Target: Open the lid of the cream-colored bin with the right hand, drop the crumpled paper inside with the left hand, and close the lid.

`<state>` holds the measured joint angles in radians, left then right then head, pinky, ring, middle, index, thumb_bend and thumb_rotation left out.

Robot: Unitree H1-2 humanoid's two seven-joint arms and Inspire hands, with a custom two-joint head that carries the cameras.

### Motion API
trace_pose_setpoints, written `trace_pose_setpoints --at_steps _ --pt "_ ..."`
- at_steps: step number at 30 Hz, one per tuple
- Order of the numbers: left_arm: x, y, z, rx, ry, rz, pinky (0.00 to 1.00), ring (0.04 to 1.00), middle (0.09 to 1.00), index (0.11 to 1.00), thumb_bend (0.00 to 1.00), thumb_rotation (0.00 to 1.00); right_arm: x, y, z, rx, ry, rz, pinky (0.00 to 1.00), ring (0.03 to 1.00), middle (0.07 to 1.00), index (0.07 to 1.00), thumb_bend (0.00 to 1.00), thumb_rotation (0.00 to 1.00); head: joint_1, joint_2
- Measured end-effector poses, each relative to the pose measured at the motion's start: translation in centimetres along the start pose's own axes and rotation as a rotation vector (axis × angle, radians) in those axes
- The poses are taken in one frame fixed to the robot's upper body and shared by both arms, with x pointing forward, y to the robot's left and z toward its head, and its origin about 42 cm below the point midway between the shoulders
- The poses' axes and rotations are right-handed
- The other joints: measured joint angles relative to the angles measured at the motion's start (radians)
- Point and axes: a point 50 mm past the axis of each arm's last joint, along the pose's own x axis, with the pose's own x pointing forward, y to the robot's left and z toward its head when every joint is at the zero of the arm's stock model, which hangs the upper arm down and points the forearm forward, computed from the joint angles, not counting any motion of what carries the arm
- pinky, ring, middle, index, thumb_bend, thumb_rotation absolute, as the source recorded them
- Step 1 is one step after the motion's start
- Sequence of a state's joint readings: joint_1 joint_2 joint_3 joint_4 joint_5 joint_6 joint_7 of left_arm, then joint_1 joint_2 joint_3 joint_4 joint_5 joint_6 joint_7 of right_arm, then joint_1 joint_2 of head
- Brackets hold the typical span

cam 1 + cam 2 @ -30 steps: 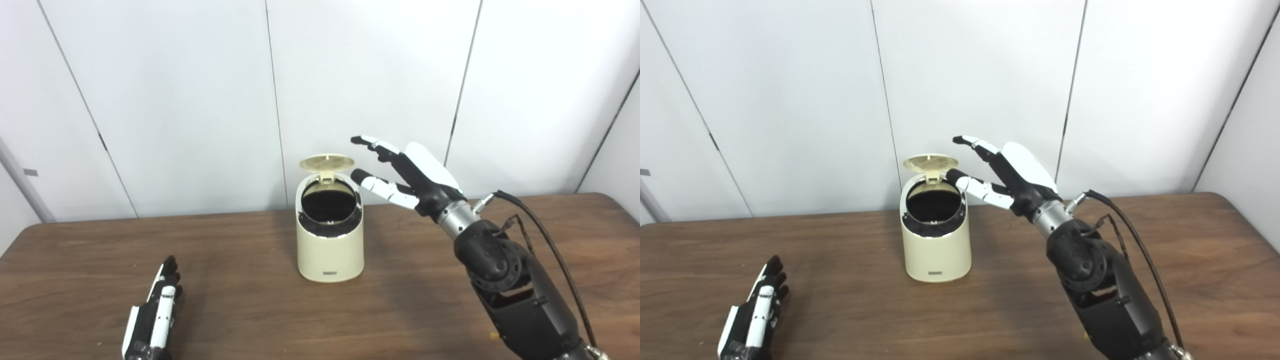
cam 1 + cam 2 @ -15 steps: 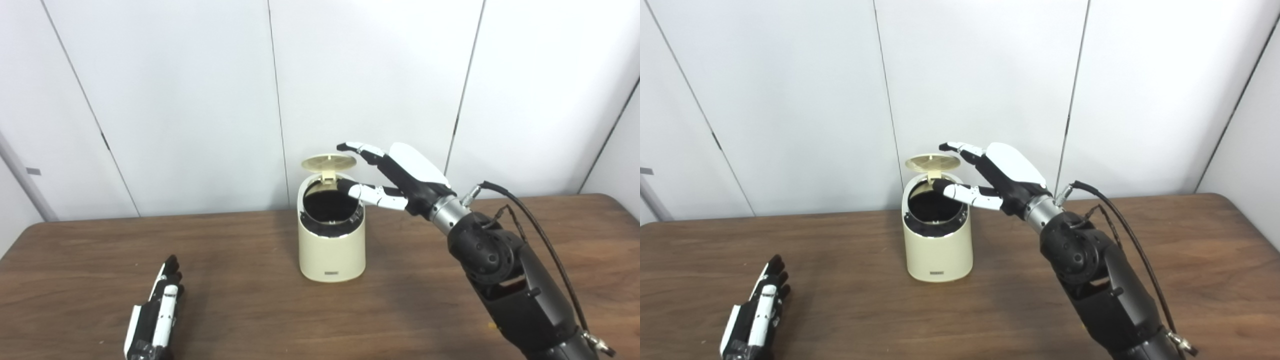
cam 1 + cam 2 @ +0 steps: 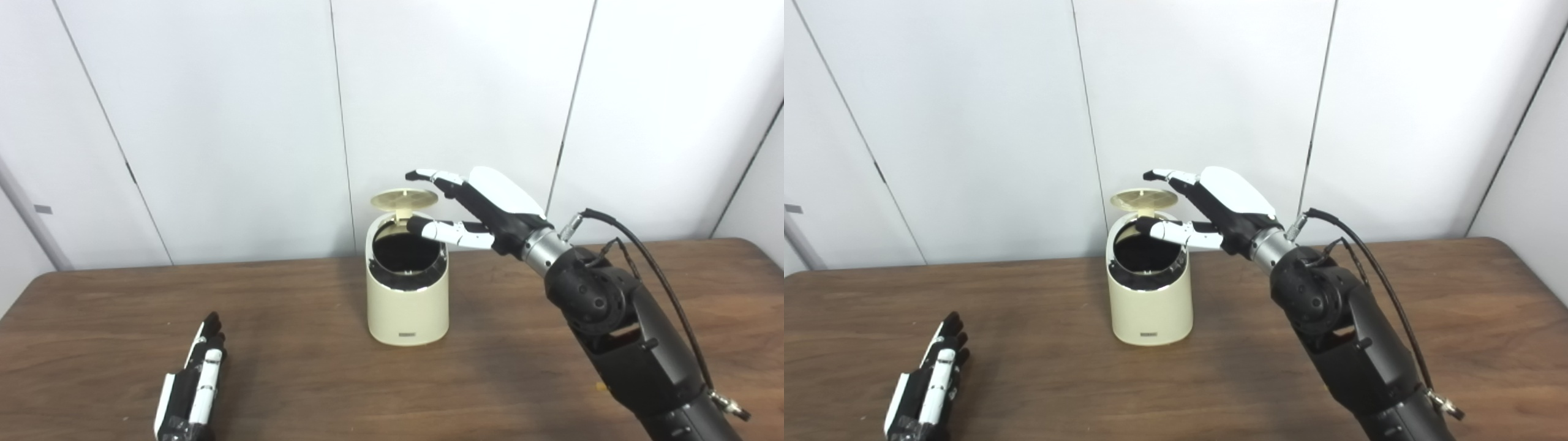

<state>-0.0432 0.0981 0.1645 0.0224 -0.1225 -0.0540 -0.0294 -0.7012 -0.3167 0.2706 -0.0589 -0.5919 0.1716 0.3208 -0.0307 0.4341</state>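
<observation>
white wall panels are seen behind a brown table (image 3: pixel 294 367). the bin (image 3: pixel 407 288) stands mid-table, lid (image 3: pixel 404 198) up. the right hand (image 3: pixel 484 208), open and empty, has been moved closer, at 3 o'clock of the lid, so closing looks next. the left hand (image 3: pixel 193 383) hovers empty at 8 o'clock. no paper is seen.

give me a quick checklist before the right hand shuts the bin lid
1. Lid up and reachable: ok, standing open behind the opening.
2. Right hand open, holding nothing: ok, fingers above the lid, thumb over the opening.
3. Crumpled paper inside bin: cannot tell, interior is dark; no paper on the table.
4. Left hand clear of the bin: ok, held above the table, apart from it.
5. Bin upright: ok.
</observation>
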Motion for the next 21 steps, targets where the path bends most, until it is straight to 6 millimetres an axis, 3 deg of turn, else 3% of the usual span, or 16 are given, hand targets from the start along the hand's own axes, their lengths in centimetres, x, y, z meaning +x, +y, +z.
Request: trace_pose_setpoints --at_steps 10,21 --pt "-0.02 -0.04 -0.01 -0.007 -0.001 0.001 1.0 1.0 1.0 1.0 0.35 0.79 0.3 0.3 0.37 -0.031 0.001 0.079 0.81 0.912 0.892 0.831 0.59 0.94 0.003 0.008" --pt "-0.05 -0.15 -0.03 -0.011 -0.003 0.003 1.0 1.0 1.0 1.0 0.34 0.79 0.29 0.84 0.51 -0.08 0.007 0.135 0.85 0.936 0.875 0.817 0.59 0.95 0.008 0.02"
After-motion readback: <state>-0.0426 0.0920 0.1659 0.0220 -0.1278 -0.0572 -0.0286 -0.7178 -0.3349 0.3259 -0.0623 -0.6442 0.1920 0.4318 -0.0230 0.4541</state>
